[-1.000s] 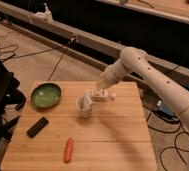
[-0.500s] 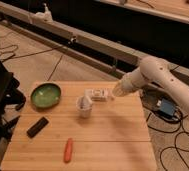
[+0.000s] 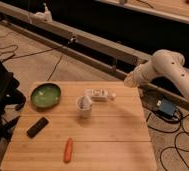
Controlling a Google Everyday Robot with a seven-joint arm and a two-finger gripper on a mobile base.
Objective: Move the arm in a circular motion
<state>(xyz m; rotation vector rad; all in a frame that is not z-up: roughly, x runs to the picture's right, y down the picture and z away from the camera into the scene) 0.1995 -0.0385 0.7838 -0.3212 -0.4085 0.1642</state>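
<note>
**The arm: right of the table**

Enters from the right edge and tapers toward the back-right corner of the wooden table. Green bowl on the left, white cup mid-table, carrot near the front edge. Gripper at the arm's tip, clenched, just beside that corner.

arm swung right | gripper now at table rear-right corner

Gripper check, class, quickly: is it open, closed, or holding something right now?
Gripper: closed, nothing visibly held, at the tip of the arm by the far right corner of the table.
</note>
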